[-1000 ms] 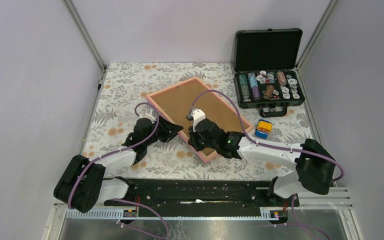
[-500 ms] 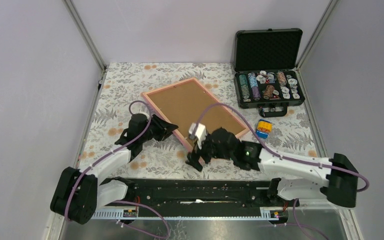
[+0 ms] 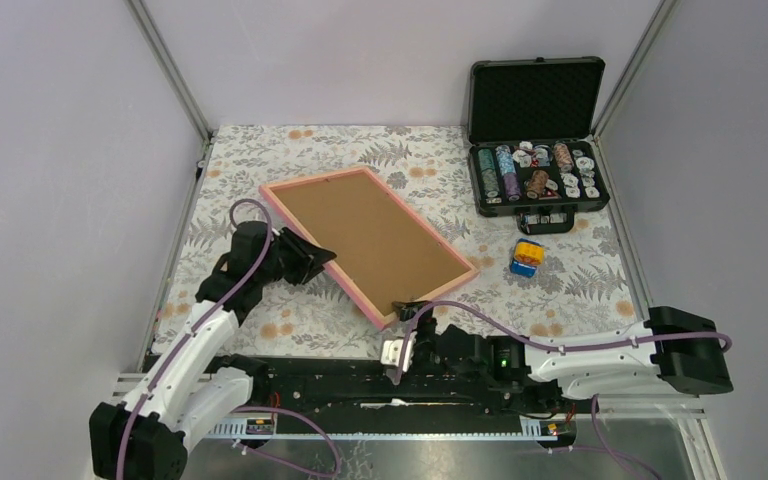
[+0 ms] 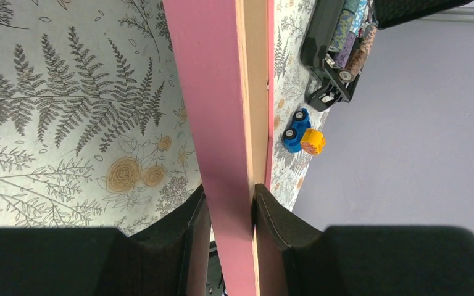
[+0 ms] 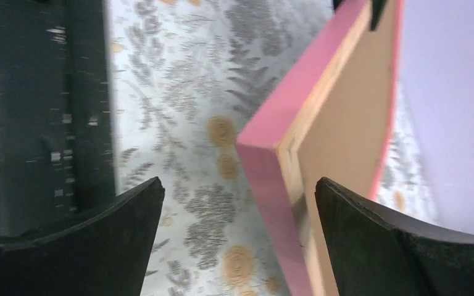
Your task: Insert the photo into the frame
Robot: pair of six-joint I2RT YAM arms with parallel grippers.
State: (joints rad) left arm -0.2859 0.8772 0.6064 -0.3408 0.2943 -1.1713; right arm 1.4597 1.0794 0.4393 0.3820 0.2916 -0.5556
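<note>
We read no text anywhere right now; the chips (image 3: 535,172) in the case (image 3: 537,100) at the table's (image 3: 260,160) far right corner (marks too small) give us nothing.

My left gripper (image 4: 229,200) is cut off at its view's bottom edge; the frame (image 4: 216,111) it pinches runs off the top. My right wrist view is blurred. The frame's front faces down, unseen; the pieces in the case (image 3: 535,98) are too small to tell.
</note>
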